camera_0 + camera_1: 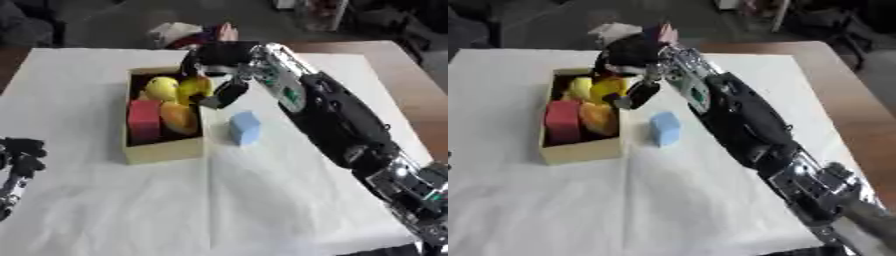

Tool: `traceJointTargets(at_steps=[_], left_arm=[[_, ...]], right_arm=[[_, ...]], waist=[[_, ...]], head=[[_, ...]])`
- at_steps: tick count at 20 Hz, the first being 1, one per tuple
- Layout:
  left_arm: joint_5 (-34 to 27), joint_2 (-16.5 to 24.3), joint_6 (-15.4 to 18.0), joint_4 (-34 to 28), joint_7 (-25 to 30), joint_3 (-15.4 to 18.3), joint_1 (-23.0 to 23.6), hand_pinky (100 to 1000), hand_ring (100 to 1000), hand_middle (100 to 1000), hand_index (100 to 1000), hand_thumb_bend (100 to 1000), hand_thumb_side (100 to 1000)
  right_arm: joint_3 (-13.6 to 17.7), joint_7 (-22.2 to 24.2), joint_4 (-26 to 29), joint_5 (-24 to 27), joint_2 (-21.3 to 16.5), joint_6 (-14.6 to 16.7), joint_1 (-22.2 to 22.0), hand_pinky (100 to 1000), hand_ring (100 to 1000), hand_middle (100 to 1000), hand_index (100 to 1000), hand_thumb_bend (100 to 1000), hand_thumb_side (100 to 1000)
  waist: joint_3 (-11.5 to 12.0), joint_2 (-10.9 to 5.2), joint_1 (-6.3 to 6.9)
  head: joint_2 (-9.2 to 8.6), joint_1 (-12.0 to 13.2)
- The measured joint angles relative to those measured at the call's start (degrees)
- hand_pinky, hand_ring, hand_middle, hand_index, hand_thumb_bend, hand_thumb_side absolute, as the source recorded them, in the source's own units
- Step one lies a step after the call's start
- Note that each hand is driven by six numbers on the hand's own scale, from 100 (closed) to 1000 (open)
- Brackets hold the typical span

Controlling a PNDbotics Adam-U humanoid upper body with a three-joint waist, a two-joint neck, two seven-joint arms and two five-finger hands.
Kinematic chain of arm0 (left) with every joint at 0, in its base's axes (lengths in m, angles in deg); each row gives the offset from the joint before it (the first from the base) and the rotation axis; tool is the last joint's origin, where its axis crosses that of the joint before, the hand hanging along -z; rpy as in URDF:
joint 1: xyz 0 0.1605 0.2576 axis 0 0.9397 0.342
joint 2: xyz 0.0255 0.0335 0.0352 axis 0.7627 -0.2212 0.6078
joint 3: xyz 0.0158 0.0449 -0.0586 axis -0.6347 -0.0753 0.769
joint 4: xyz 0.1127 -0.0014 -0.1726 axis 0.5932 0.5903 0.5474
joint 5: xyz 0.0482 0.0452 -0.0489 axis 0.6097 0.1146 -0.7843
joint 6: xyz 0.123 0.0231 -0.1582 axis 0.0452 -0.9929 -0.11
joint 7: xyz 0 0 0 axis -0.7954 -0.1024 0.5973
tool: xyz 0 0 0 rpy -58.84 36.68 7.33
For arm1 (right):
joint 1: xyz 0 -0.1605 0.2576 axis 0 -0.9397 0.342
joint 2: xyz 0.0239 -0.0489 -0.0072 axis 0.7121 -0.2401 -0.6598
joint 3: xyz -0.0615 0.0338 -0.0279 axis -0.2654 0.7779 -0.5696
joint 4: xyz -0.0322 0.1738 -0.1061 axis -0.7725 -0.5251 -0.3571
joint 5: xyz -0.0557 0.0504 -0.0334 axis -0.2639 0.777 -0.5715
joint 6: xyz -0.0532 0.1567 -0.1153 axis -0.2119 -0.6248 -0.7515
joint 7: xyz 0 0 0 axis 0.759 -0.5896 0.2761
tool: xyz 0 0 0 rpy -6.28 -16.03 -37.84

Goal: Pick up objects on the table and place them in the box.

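Nearest us, our left robot hand (22,155) rests idle at the lower left, well left of the box (164,150), fingers curled on nothing. Our right robot hand (214,62) hangs over the box's far right corner, fingers curled around a yellow piece (194,89) just above the others. We count one box, one red block (144,119) inside it, roughly three yellow-orange pieces including the held one, and one blue cube (246,127) on the white surface (262,200) just right of the box. Released too near the wall, the piece could catch the rim and tumble out; our forearm, passing close above, might also nudge the cube.
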Motion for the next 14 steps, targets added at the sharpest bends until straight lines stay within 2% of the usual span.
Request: traceJointTargets(at_steps=[3,6,9,10,13,14], left_arm=[[-0.05,-0.14,0.01,0.0,0.11,-0.13,-0.01,781,612,628,772,100,644],[-0.15,-0.41,-0.01,0.0,0.14,-0.28,-0.01,781,612,628,772,100,645],[-0.19,-0.42,-0.01,0.0,0.14,-0.29,-0.01,781,612,629,772,100,645],[-0.2,-0.42,-0.01,0.0,0.14,-0.29,-0.01,781,612,629,772,100,645],[-0.2,-0.42,-0.01,0.0,0.14,-0.28,-0.01,781,612,629,772,100,646],[-0.2,-0.42,-0.02,0.0,0.13,-0.27,-0.01,781,612,629,772,100,646]], right_arm=[[0.01,-2.84,-1.05,-5.88,1.42,0.77,0.0,730,719,739,867,301,572],[0.11,-6.21,-2.27,-11.51,2.31,0.82,0.0,739,750,798,905,343,611],[0.98,-9.78,-3.21,-15.91,2.73,0.38,-0.2,749,763,818,918,291,577],[1.53,-10.78,-3.37,-16.67,2.72,0.18,-0.48,750,754,812,920,229,564],[3.91,-12.44,-3.27,-15.81,2.27,-0.68,-1.91,763,749,811,928,100,543],[4.74,-12.36,-2.79,-14.1,1.61,-0.91,-2.47,770,754,816,934,100,548]], waist=[[0.01,0.0,0.0],[0.02,0.0,0.0],[0.02,0.0,-0.01],[0.01,0.0,-0.02],[-0.08,0.0,-0.07],[-0.15,0.0,-0.12]], head=[[0.0,-0.15],[0.0,-0.2],[0.0,-0.22],[0.0,-0.21],[0.0,-0.16],[0.0,-0.13]])
